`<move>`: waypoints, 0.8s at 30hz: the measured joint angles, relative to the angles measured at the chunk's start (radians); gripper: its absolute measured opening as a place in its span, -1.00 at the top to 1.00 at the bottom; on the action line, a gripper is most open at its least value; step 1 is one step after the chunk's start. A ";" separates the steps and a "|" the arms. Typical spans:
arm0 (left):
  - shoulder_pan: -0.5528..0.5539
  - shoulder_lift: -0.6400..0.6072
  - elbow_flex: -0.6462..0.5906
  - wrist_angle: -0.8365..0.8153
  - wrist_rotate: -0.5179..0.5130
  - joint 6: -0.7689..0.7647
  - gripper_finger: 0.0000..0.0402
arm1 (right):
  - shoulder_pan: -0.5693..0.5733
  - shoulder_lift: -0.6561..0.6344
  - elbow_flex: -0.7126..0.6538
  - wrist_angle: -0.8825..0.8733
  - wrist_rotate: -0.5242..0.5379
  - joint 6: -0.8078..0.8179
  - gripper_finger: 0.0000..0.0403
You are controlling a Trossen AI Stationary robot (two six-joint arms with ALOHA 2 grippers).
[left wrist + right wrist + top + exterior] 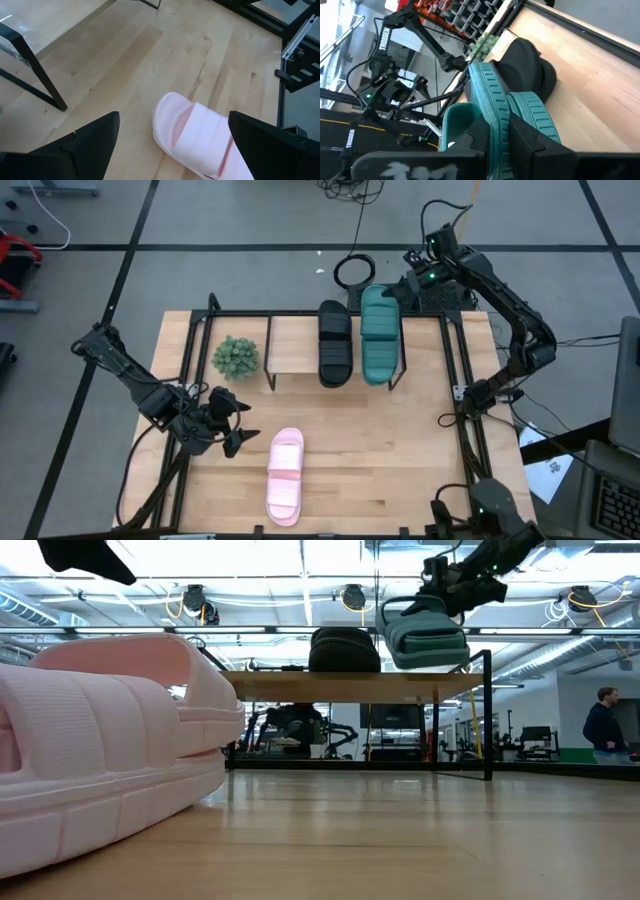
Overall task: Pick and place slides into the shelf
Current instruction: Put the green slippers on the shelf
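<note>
The right claw [392, 292] pinches the green sandal [380, 333] above the shelf [300, 345]; dropped carelessly, it could knock the black sandal [334, 342] beside it.

The left claw [232, 423], spread, waits beside the pink sandal [285, 477].

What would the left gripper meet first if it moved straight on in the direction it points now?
Most likely the pink slide. The left gripper is open and aimed at it, and nothing lies between them on the tabletop, though the depth is hard to judge.

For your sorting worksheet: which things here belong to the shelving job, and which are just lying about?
Job: pink slide, black slide, teal slide held by right end effector, shelf, open left end effector.

Lying about: small plant, black ring.
</note>
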 joint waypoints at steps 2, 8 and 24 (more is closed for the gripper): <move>0.001 0.000 0.000 0.000 0.005 0.000 -0.87 | -0.011 0.008 0.000 0.005 -0.001 0.008 0.85; 0.001 0.000 0.000 0.000 0.004 0.001 -0.87 | -0.033 0.005 -0.001 0.016 -0.052 0.046 0.85; 0.002 0.000 0.000 0.000 -0.002 0.002 -0.87 | -0.052 0.006 -0.263 0.366 -0.131 0.217 0.85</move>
